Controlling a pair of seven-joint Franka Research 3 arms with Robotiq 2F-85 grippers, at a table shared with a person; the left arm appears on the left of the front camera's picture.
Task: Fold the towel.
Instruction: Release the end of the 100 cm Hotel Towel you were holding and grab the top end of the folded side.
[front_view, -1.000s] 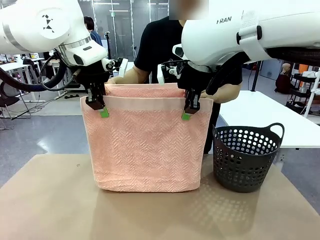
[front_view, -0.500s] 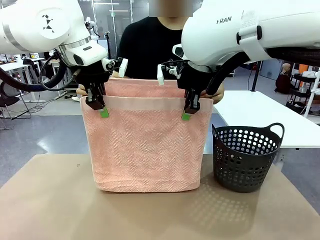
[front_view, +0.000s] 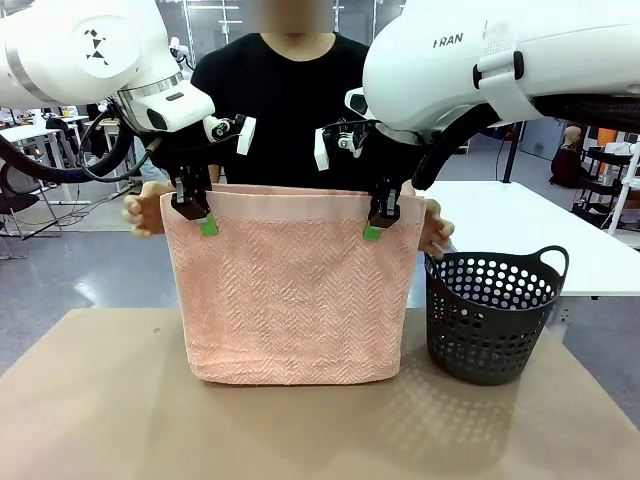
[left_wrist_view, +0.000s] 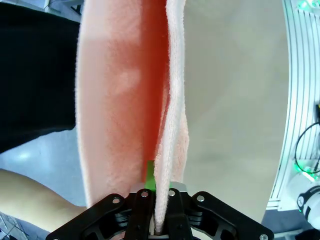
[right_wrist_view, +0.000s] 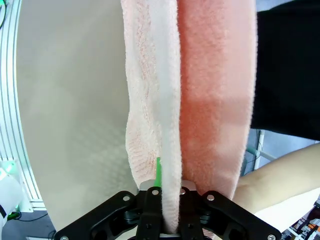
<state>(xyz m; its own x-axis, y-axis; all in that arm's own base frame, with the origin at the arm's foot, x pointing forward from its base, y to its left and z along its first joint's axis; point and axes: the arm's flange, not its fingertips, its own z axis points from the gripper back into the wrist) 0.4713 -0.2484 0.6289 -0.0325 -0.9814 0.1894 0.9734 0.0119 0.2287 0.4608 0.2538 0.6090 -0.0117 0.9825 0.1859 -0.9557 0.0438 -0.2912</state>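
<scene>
We hold the towel (front_view: 295, 300) hanging doubled above the table (front_view: 90, 400), left gripper (front_view: 205, 222) and right gripper (front_view: 375, 228) each clamped on its near top edge (the person's hands (front_view: 140, 212) seem to hold the far layer), so the first fold looks nearly done and further folds remain.

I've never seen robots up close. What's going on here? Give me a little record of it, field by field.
towel: pink, hanging doubled in two layers, fold at the bottom down by the table
left jaws: shut on the near layer's top edge
right jaws: shut on the same edge, towards its other end
person's hands: one at each top corner, by the far layer
basket: dark, perforated, on the table to the robot's right of the towel, apart from it
</scene>
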